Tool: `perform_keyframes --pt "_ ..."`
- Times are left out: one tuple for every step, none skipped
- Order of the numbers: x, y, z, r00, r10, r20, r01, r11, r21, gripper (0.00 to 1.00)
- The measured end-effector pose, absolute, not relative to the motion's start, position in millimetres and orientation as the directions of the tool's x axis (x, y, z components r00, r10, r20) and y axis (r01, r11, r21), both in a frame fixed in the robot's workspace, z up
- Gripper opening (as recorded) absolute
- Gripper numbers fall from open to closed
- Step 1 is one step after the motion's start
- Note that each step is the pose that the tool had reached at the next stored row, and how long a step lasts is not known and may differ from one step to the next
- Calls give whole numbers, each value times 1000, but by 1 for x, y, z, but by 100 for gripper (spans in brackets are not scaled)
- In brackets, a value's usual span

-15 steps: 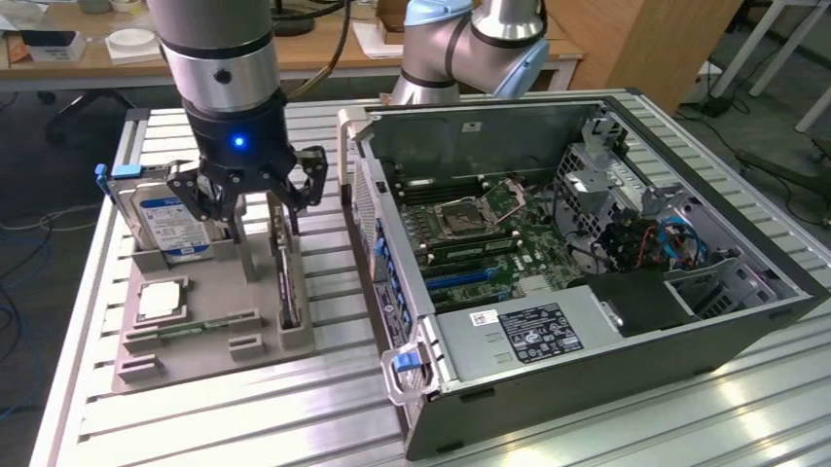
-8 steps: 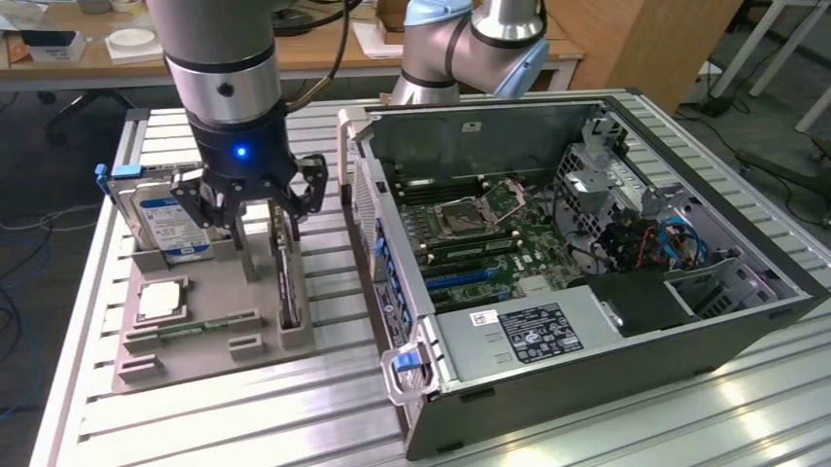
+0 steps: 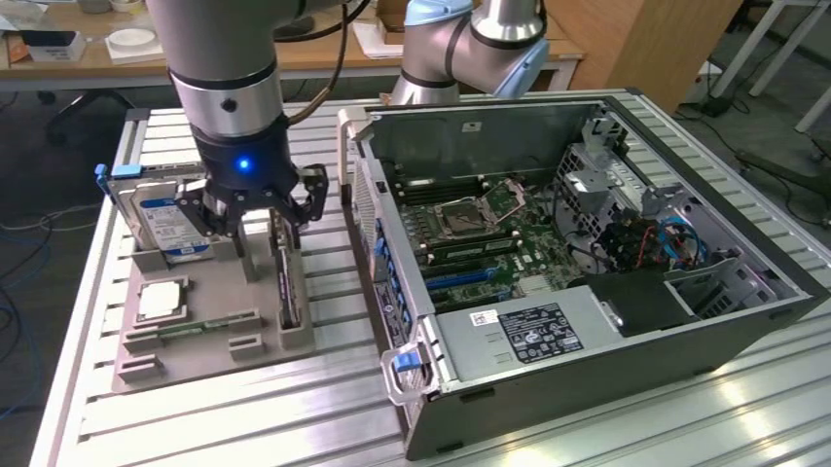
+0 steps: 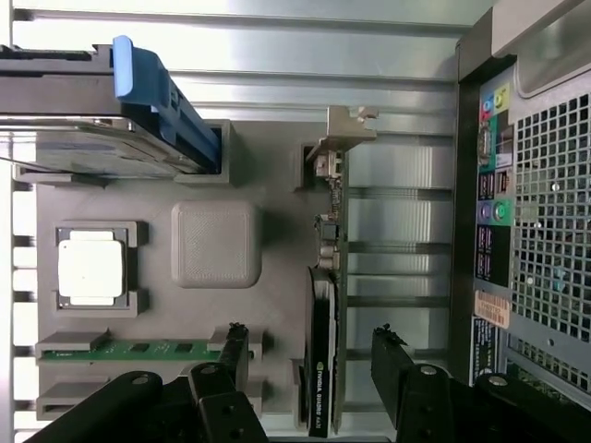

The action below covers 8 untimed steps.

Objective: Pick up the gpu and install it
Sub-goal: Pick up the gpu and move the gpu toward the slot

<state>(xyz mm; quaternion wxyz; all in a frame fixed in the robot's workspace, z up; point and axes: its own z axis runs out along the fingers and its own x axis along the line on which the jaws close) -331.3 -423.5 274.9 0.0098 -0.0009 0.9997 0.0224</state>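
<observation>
Exterior view: the gripper covers the far end of the gpu, so the bracket there cannot be made out. In the wrist view the bracket is plain, and the card's other end is just inside the picture's edge. The drive is cut by the frame. The gpu stands on its long edge in a slot of the grey holder, on the side next to the open case. Its long axis runs along the case's rear panel, bracket end farthest from the exterior camera. The dark heatsink faces the CPU and RAM, and the green board faces the case. The arm hangs straight down, wrist vertical, over the card's bracket half. The gripper is spread wide and grasps nothing. One finger stands on each side of the card, with a gap between each and the card.
</observation>
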Motion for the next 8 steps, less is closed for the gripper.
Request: perform_keyframes --pt "-331 -424 273 -1000 -1 -20 -2 999 45 65" --pt "-331 -424 272 -1000 -1 -20 -2 999 45 65" --pt "-331 -424 270 -1000 -1 -20 -2 999 45 65" --pt "-331 -424 269 -1000 -1 -20 -2 999 45 65" --pt "-331 -424 268 -1000 -1 -20 -2 999 45 65" --pt "-331 -424 267 -1000 -1 -20 -2 999 45 65" --pt "-331 -424 265 -1000 -1 -20 -2 999 45 65" --pt "-331 -424 264 -1000 -1 -20 -2 999 45 65"
